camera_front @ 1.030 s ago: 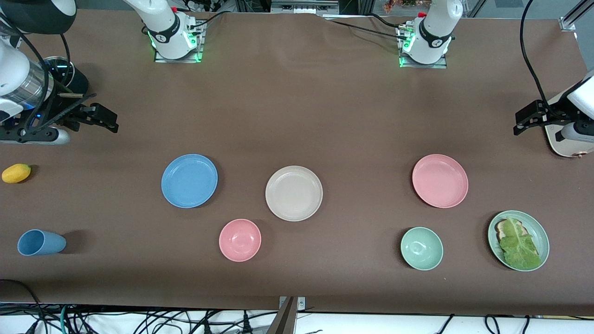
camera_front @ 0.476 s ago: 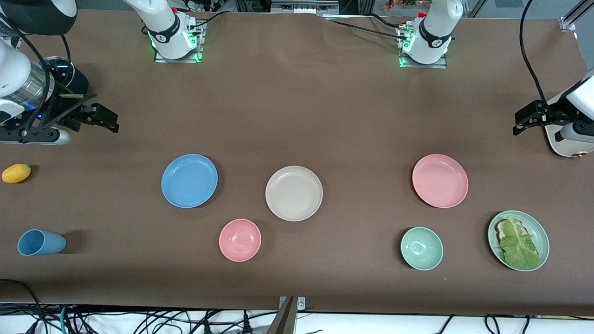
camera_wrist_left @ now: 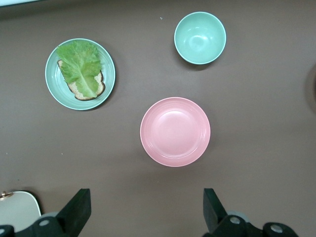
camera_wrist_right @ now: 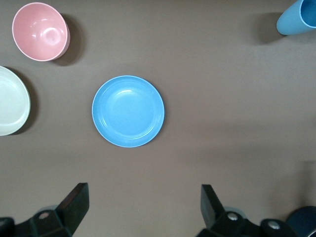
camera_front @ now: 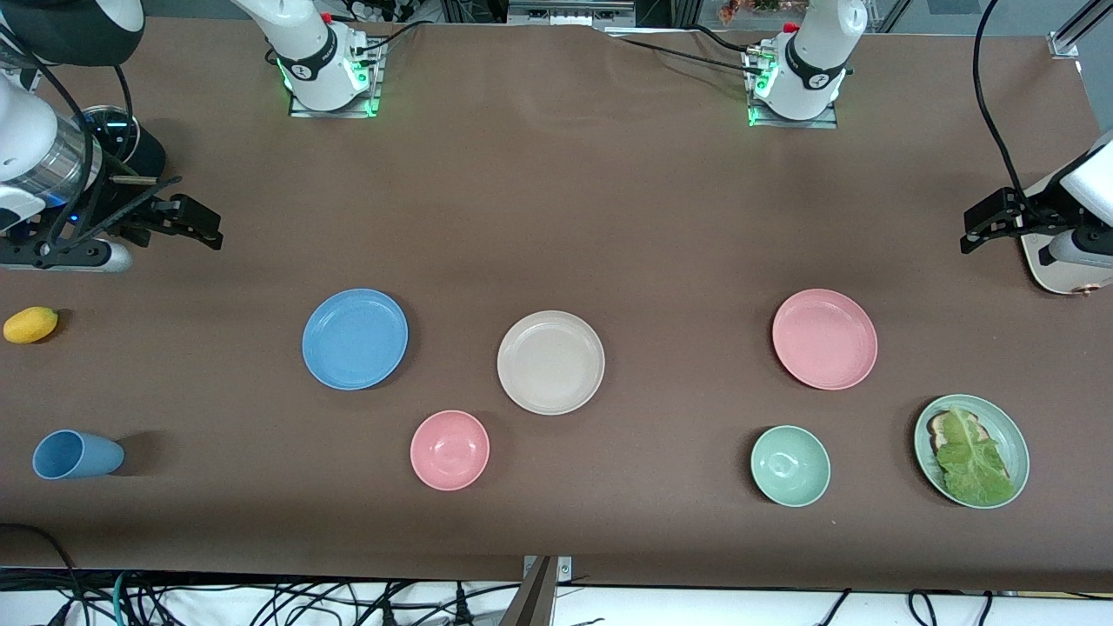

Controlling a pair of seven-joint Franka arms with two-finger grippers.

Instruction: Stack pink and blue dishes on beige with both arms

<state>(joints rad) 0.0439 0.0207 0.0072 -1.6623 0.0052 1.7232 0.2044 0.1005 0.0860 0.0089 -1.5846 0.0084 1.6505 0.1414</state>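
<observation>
Change since earlier: nothing on the worktop has shifted; both arms hang where they were, the right one barely drifting.

Front view, task plates: the blue plate (camera_front: 355, 339), the beige plate (camera_front: 550, 362) and the pink plate (camera_front: 824, 339) lie flat in a loose row across the middle of the worktop (camera_front: 556, 200), each well apart from the next. Blue sits toward the right arm's end, pink toward the left arm's end, beige between them and a little nearer the front camera.

Front view, other things: a pink bowl (camera_front: 449, 449) lies nearer the camera between blue and beige; a green bowl (camera_front: 790, 466) and a green plate with lettuce (camera_front: 971, 450) lie nearer the camera than the pink plate; a blue cup (camera_front: 76, 455) lies on its side and a yellow fruit (camera_front: 30, 324) sits at the right arm's end.

Front view, grippers: the right gripper (camera_front: 187, 222) hangs over bare worktop at its own end, the left gripper (camera_front: 987, 228) likewise at its end; both arms wait.

Left wrist view: the left gripper (camera_wrist_left: 147, 210) has its jaws spread wide and empty, with the pink plate (camera_wrist_left: 175, 131) seen between them lower down.

Right wrist view: the right gripper (camera_wrist_right: 145, 207) also has its jaws wide apart holding nothing, with the blue plate (camera_wrist_right: 128, 111) below and the beige plate's (camera_wrist_right: 11, 101) edge beside it.
</observation>
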